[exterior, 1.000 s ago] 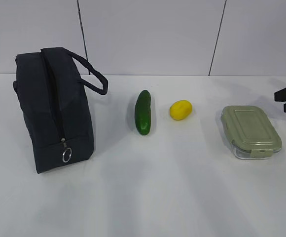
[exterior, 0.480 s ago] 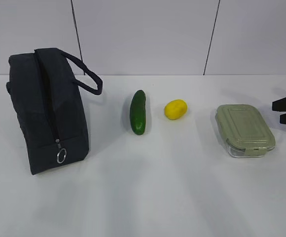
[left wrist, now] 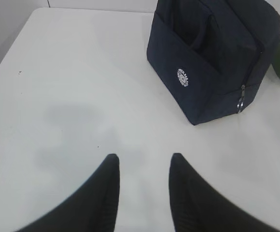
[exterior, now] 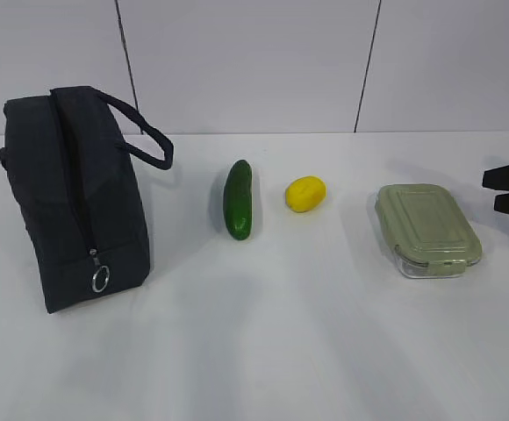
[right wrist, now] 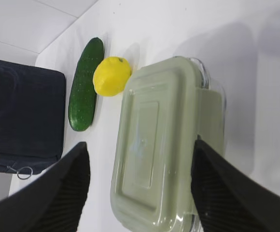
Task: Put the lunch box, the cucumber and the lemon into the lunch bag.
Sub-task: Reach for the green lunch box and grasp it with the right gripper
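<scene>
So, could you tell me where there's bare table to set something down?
The whole front strip of the table is free, as is the gap between the lemon and the lunch box. It's tighter between the lunch bag, the cucumber and the lemon.

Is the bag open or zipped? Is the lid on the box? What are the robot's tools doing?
lunch bag: upright on the table, zipper open.
lunch box: lid on, flat on the table.
cucumber: lying on the table, outside the bag.
lemon: on the table, outside the bag.
left tool: open, holding nothing.
right tool: open, beside the lunch box.
</scene>
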{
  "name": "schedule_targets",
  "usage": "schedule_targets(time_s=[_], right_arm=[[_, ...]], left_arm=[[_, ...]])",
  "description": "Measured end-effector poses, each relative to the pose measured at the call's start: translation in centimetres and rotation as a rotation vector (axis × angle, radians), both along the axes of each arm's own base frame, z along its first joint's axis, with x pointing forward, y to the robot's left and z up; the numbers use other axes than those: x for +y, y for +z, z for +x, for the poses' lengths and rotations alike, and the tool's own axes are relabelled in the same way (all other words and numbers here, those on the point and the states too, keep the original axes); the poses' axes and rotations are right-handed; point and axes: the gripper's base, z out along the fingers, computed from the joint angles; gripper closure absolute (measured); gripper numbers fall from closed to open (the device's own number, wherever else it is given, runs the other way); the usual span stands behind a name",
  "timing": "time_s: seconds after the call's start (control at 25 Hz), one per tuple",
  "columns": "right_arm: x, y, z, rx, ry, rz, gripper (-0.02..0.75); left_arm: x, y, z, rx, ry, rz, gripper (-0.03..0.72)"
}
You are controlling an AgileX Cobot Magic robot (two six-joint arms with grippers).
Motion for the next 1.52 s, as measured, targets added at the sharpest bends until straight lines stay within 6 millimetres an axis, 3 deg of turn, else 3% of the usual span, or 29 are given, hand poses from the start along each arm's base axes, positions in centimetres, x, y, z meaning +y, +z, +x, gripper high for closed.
schedule_targets(time_s=[1.04,1.28,1.52], right_arm=[[-0.01,-0.03,0.01,-0.006,-0.002,-0.004,0.224],[0.02,-0.21,-0.16,0.001,0.02,-0.026,0.097],[-0.29,-0.74,-0.31,0.016,0.029,-0.097,0.075]], left_arm=[[0.0,0.0,0.0,0.0,0.0,0.0,0.448],[0.0,0.0,0.0,0.0,0.0,0.0,0.448],[0.0,0.0,0.0,0.0,0.0,0.0,0.448]])
